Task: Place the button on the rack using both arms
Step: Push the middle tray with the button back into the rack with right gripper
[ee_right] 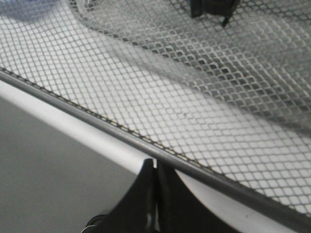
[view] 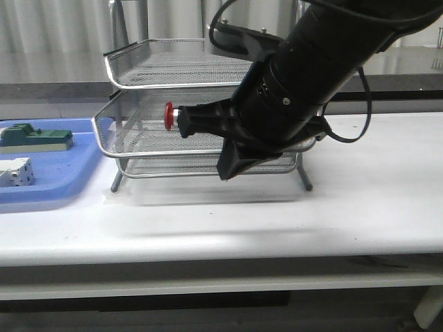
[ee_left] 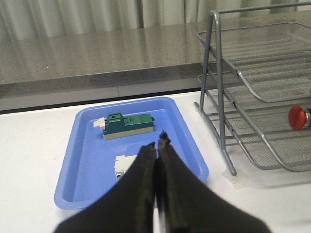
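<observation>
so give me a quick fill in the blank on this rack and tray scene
1. The button has a ___ cap.
2. It sits in the ___ tier of the rack.
3. The blue tray holds a green block and a ___ block.

Missing words: red; middle; white

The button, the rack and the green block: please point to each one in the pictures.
button (view: 169, 115), front view, on its red cap.
rack (ee_left: 218, 87), left wrist view, on its near upright metal leg.
green block (ee_left: 130, 125), left wrist view, on its green top, in the blue tray.
</observation>
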`<state>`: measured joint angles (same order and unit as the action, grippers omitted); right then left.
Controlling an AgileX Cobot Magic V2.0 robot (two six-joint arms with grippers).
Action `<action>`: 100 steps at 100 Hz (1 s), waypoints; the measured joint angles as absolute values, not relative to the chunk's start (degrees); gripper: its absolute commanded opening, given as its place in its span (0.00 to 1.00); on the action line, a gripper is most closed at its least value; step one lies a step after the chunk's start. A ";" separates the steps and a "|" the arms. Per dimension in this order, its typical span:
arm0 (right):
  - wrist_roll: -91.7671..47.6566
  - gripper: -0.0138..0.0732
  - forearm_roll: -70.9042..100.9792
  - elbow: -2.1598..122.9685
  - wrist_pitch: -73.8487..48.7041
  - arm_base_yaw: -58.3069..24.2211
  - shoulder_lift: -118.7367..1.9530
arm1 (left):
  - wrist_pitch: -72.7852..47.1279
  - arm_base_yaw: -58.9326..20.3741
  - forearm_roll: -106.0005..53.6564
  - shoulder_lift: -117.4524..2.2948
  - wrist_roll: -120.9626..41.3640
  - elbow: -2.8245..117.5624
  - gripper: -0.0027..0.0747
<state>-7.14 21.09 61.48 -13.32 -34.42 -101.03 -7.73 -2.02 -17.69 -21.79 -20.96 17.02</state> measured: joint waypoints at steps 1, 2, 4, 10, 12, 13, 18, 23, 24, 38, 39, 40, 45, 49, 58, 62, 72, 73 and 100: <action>-7.14 0.08 20.95 61.73 -13.32 -34.31 -101.40 | -7.73 -2.02 -17.69 -21.79 -20.96 17.02 0.01; -7.14 0.08 20.81 62.24 -13.32 -34.10 -101.57 | -7.73 -2.02 -17.69 -21.79 -20.96 17.02 0.01; -7.14 0.08 20.48 62.73 -13.32 -33.86 -102.14 | -7.73 -2.02 -17.69 -21.79 -20.96 17.02 0.01; -7.14 0.08 19.70 64.88 -13.32 -32.92 -103.83 | -7.73 -2.02 -17.69 -21.79 -20.96 17.02 0.01; -7.14 0.08 19.39 65.57 -13.32 -32.69 -104.19 | -7.73 -2.02 -17.69 -21.79 -20.96 17.02 0.01; -7.14 0.08 19.26 65.79 -13.32 -32.52 -104.53 | -7.73 -2.02 -17.69 -21.79 -20.96 17.02 0.01; -7.14 0.08 18.98 67.33 -13.32 -31.98 -105.65 | -7.73 -2.02 -17.69 -21.79 -20.96 17.02 0.01; -7.14 0.08 18.73 68.91 -13.42 -31.41 -106.69 | -7.73 -2.02 -17.69 -21.79 -20.96 17.02 0.01; -7.14 0.08 18.58 69.09 -13.42 -31.40 -106.96 | -7.73 -2.02 -17.69 -21.79 -20.96 17.02 0.01; -7.14 0.08 17.26 71.95 -13.56 -30.74 -108.62 | -7.73 -2.02 -17.69 -21.79 -20.96 17.02 0.01; -7.14 0.08 17.25 72.07 -13.66 -30.62 -108.62 | -7.73 -2.02 -17.69 -21.79 -20.96 17.02 0.01; -7.14 0.08 17.11 72.29 -13.67 -30.62 -108.62 | -7.73 -2.02 -17.69 -21.79 -20.96 17.02 0.01; -7.14 0.08 17.02 72.84 -13.98 -30.62 -108.73 | -7.73 -2.02 -17.69 -21.79 -20.96 17.02 0.01; -7.14 0.08 16.97 73.34 -14.23 -30.62 -108.73 | -7.73 -2.02 -17.69 -21.79 -20.96 17.02 0.01; -7.14 0.08 16.88 74.40 -15.88 -30.62 -108.73 | -7.73 -2.02 -17.69 -21.79 -20.96 17.02 0.01; -7.14 0.08 16.88 74.52 -16.45 -30.62 -108.73 | -7.73 -2.02 -17.69 -21.79 -20.96 17.02 0.01; -7.14 0.08 16.84 74.86 -18.25 -30.62 -108.49 | -7.73 -2.02 -17.69 -21.79 -20.96 17.02 0.01; -7.14 0.08 16.73 74.86 -18.58 -30.62 -108.47 | -7.73 -2.02 -17.69 -21.79 -20.96 17.02 0.01; -7.14 0.08 16.70 71.18 -21.54 -30.62 -101.18 | -7.73 -2.02 -17.69 -21.79 -20.96 17.02 0.01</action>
